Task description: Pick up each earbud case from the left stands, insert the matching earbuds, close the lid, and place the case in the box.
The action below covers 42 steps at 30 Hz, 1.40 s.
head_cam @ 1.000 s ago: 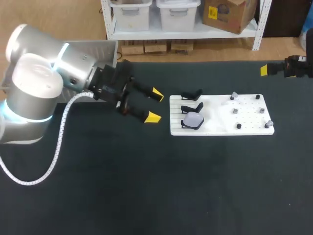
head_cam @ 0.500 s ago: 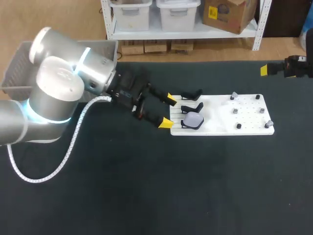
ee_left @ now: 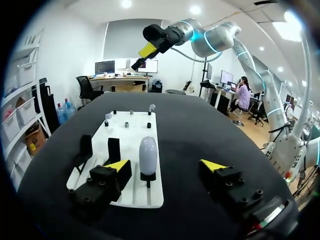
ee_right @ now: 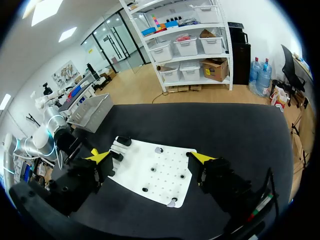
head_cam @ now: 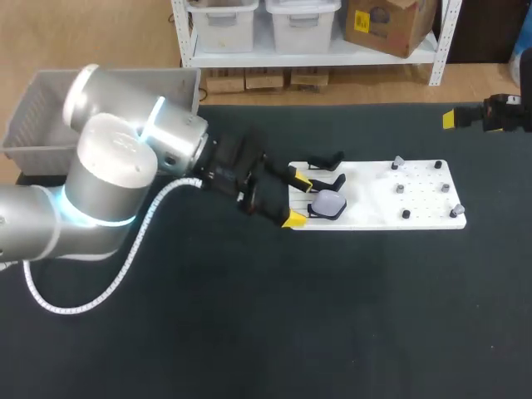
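Gripper of the left arm [head_cam: 297, 199], at mid-frame in the head view, is hanging wide open at the left edge of the board [head_cam: 416, 204]. The case [head_cam: 327, 205] is sitting on the lowest stand, just ahead of the fingers and apart from both. The right gripper [ee_right: 150, 159], also spread wide, is idling at upper right. In the left wrist view the case [ee_left: 147, 156] is lying nearer one finger, so closing now is risking a lopsided push that tips it off, or a snag on the empty stand [ee_left: 114, 150] beside it.

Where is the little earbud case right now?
In the head view the earbud case sits on the black stand nearest the robot, at the left end of the white board, just ahead of the open left gripper.
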{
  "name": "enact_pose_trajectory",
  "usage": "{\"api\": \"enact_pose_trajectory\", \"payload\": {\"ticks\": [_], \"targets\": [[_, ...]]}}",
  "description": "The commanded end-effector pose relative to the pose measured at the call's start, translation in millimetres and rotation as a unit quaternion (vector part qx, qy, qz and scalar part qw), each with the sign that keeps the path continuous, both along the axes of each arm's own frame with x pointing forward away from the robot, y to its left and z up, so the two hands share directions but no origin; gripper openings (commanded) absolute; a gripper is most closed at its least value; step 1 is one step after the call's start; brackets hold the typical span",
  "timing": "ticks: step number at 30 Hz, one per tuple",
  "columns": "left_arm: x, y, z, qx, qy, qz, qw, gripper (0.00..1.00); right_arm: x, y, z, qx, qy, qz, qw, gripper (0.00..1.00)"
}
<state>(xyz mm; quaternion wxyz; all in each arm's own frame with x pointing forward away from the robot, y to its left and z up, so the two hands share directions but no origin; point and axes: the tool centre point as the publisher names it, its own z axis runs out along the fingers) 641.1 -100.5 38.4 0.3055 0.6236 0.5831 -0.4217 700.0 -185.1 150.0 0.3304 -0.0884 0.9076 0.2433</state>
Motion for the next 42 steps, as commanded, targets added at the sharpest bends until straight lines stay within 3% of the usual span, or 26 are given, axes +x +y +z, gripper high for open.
{"api": "enact_pose_trajectory", "payload": {"ticks": [1,3,4,5,6,14,16,18,23,38,42], "targets": [[-2.2,-1,-5.3,-0.005,-0.007,0.013,1.0,0.71,0.0,0,0,0.0,0.0,0.0,1.0,1.0],[-1.7,-1,-6.2,-0.004,-0.008,0.017,1.0,0.62,0.0,0,0,0.0,0.0,0.0,1.0,1.0],[-1.3,-1,-6.6,-0.004,-0.009,0.019,1.0,0.47,0.0,0,0,0.0,0.0,0.0,1.0,1.0],[-0.8,-1,-6.9,-0.004,-0.011,0.02,1.0,0.4,0.0,0,0,0.0,0.0,0.0,1.0,1.0],[-0.2,-1,-7.1,-0.003,-0.012,0.022,1.0,0.39,0.0,0,0,0.0,0.0,0.0,1.0,1.0],[9.9,2,-8.5,-0.007,-0.016,0.022,1.0,0.49,0.0,0,0,0.0,0.0,0.0,1.0,1.0],[10.4,1,-8.9,-0.009,-0.014,0.021,1.0,0.57,0.0,0,0,0.0,0.0,0.0,1.0,1.0],[13.7,1,-11.3,-0.011,-0.013,0.019,1.0,0.73,0.0,0,0,0.0,0.0,0.0,1.0,1.0],[14.3,-2,-13.5,-0.016,-0.009,0.016,1.0,0.8,0.0,0,0,0.0,0.0,0.0,1.0,1.0],[22.8,-11,-18.5,-0.024,-0.008,0.01,1.0,0.81,0.0,0,0,0.0,0.0,0.0,1.0,1.0],[21.7,-15,-18.3,-0.025,-0.006,0.008,1.0,0.75,0.0,0,0,0.0,0.0,0.0,1.0,1.0]]}}
